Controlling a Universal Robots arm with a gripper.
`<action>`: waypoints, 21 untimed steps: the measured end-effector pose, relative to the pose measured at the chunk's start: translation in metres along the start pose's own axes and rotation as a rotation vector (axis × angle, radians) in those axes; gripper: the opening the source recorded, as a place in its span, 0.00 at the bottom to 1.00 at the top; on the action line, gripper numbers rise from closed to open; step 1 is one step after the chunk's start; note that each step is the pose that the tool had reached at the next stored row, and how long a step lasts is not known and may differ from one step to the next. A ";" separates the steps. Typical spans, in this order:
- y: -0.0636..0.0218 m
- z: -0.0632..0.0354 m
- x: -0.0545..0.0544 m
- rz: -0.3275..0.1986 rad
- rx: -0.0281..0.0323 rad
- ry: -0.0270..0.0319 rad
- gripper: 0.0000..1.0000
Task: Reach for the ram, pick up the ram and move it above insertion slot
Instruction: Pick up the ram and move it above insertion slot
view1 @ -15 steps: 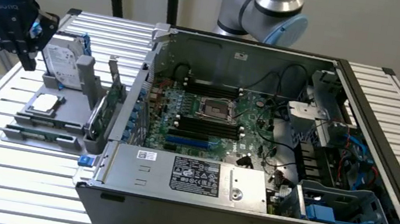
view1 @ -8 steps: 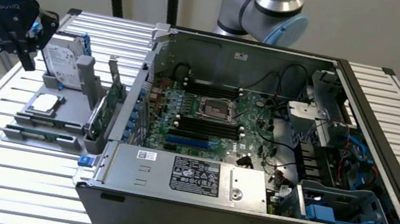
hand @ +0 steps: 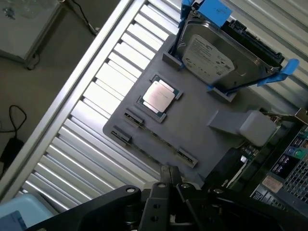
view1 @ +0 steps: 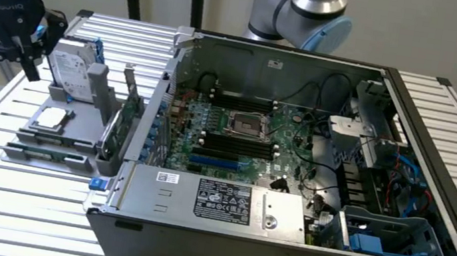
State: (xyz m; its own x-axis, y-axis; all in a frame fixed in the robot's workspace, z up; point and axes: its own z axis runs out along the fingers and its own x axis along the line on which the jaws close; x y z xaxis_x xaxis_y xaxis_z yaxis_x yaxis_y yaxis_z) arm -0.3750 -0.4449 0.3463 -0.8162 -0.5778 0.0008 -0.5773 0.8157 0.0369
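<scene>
The ram (view1: 47,155) is a thin green stick lying in the front slot of the grey parts holder (view1: 31,134), on the slatted table at the exterior view's left. My black gripper (view1: 21,57) hangs well above the holder's far end, beside the hard drive (view1: 71,69), and is apart from the ram. Its fingers (hand: 168,175) meet at one tip, with nothing between them. Below them in the wrist view lies the grey holder (hand: 192,125) with its narrow ram slot (hand: 154,143). The black memory slots (view1: 231,145) lie on the motherboard inside the open computer case (view1: 284,243).
In the holder a square processor chip (hand: 156,95) lies flat, and the silver hard drive in its blue frame (hand: 216,55) stands at an angle. A taller green expansion card (view1: 126,124) stands next to the case wall. Cables and a drive cage fill the case at the exterior view's right.
</scene>
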 end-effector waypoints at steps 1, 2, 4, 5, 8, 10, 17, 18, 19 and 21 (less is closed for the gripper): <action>0.0000 0.0000 0.000 -0.017 0.0001 0.0006 0.11; 0.0000 0.0000 0.000 -0.036 0.0002 0.0011 0.11; 0.0000 0.0000 0.000 -0.072 0.0003 0.0024 0.11; 0.0000 0.0000 0.000 -0.090 0.0004 0.0029 0.11; -0.0001 0.0000 0.000 -0.144 0.0007 0.0046 0.11; 0.0000 0.0000 0.000 -0.180 0.0009 0.0057 0.11; 0.0000 0.0001 0.000 -0.308 0.0018 0.0093 0.11; 0.0000 0.0000 0.000 -0.326 0.0020 0.0098 0.11; 0.0000 0.0001 0.000 -0.344 0.0021 0.0103 0.11; 0.0000 0.0000 0.000 -0.381 0.0024 0.0113 0.11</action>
State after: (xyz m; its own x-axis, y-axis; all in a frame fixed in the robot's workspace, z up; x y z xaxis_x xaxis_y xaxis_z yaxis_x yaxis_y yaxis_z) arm -0.3750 -0.4450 0.3462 -0.5424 -0.8401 -0.0015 -0.8396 0.5421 0.0343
